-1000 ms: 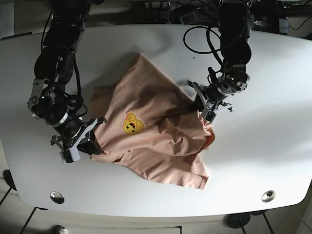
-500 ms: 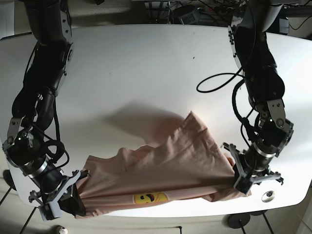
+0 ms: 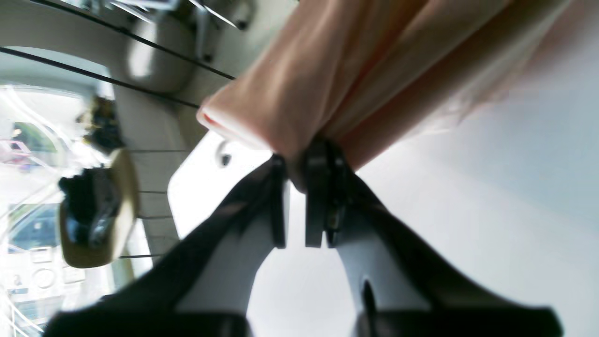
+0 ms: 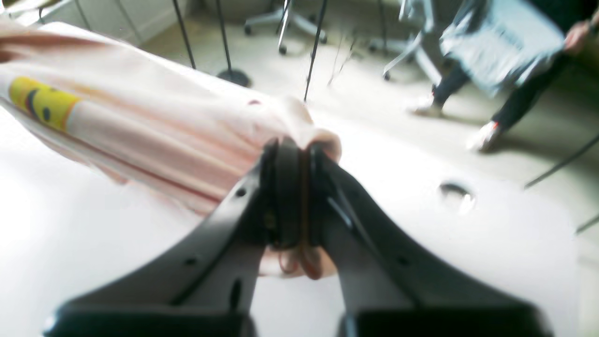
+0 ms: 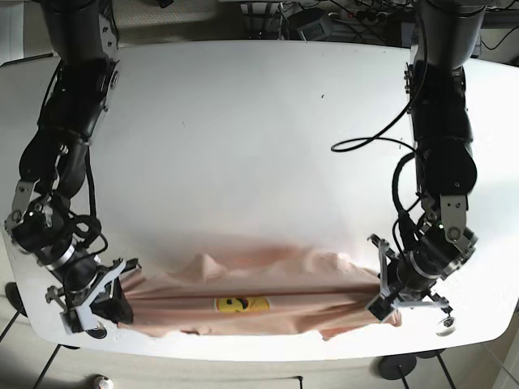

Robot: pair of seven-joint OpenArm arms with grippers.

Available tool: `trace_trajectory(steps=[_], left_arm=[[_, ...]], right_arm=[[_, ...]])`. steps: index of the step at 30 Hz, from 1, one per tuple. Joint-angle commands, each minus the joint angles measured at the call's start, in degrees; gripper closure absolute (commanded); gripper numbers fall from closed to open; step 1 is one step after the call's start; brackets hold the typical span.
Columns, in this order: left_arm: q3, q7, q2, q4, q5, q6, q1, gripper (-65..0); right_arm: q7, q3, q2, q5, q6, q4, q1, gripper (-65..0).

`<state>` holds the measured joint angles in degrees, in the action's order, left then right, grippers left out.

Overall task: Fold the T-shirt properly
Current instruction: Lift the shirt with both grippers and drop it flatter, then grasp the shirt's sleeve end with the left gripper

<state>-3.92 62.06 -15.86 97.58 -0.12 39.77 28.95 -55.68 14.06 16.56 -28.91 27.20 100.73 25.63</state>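
Observation:
The peach T-shirt (image 5: 259, 284) with a yellow smiley print (image 5: 241, 305) is stretched in a band along the table's front edge, between both grippers. My left gripper (image 5: 388, 301) is shut on its left end; in the left wrist view the black fingers (image 3: 318, 187) pinch bunched peach cloth (image 3: 327, 70). My right gripper (image 5: 113, 305) is shut on its right end; in the right wrist view the fingers (image 4: 290, 187) clamp the cloth (image 4: 164, 135), with the smiley (image 4: 40, 100) at the left.
The white table (image 5: 259, 138) lies open behind the shirt. A round hole (image 5: 444, 327) sits at its front right corner, close to my right gripper. Cables (image 5: 365, 142) hang along the left arm. Chairs and a person's legs (image 4: 468, 93) stand beyond the table.
Both grippers pulled the shirt from the table's middle to the front edge and moved apart. The raised fold has dropped and the shirt now is stretched in a bunched band.

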Motion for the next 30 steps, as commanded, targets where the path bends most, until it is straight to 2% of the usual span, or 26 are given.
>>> trace_trajectory(steps=[1, 3, 8, 10, 12, 13, 14, 16, 18, 23, 26, 30], left_arm=[[0.4, -2.3, 0.7, 1.2, 1.7, -0.7, -3.1, -3.1], [0.2, -7.4, 1.3, 1.5, 1.5, -0.9, -10.5, -3.1], [0.4, -8.7, 5.6, 4.4, 1.7, -0.9, -17.4, -4.0], [0.4, -8.7, 6.7, 5.8, 1.5, -1.0, -19.2, -11.9], [0.5, -8.7, 8.0, 8.3, 1.3, -1.0, -20.6, -24.4], [0.5, -8.7, 8.6, 11.0, 1.2, -1.0, -22.0, -33.2], [0.5, -8.7, 9.0, 12.5, 1.1, -1.0, -22.7, -38.1], [0.5, -8.7, 9.4, 14.8, 1.0, -0.7, -22.8, -42.4], [0.8, -8.7, 9.4, 15.5, -0.1, -0.7, -22.5, -41.4], [11.5, -8.7, 9.3, 13.6, -10.4, -1.1, -17.7, -41.7], [17.5, -8.7, 9.3, 5.9, -10.5, -1.3, -12.5, -41.7], [24.2, -10.2, 9.0, -8.3, -10.7, -4.6, -5.8, -41.7]], right_arm=[[2.2, 2.9, -0.6, 0.4, -0.43, 3.8, -3.9, -2.2], [2.2, 6.8, -1.7, 0.2, -0.34, 6.7, -11.9, -2.2], [2.2, 10.5, -1.6, 0.1, -0.26, 10.2, -22.8, -2.2], [3.2, 11.0, -1.6, 0.1, -0.26, 10.2, -25.2, -2.2], [5.2, 11.0, -1.6, 0.1, -0.26, 10.3, -26.9, -2.2], [6.1, 11.0, -1.6, 0.1, -0.26, 10.3, -27.8, -2.2], [6.2, 11.0, -1.6, 0.1, -0.26, 10.3, -27.8, -2.2], [6.1, 11.0, -1.7, 0.1, -0.26, 10.3, -27.8, -2.2], [6.1, 11.0, -1.7, 0.1, -0.26, 10.3, -27.8, -2.2], [6.2, 11.0, -1.8, 0.1, -0.26, 10.3, -27.8, -2.2], [6.2, 11.6, -3.2, 0.4, -0.26, 10.3, -27.8, -2.2], [6.2, 11.6, -3.2, 0.1, -0.26, 10.3, -27.8, -2.2]])
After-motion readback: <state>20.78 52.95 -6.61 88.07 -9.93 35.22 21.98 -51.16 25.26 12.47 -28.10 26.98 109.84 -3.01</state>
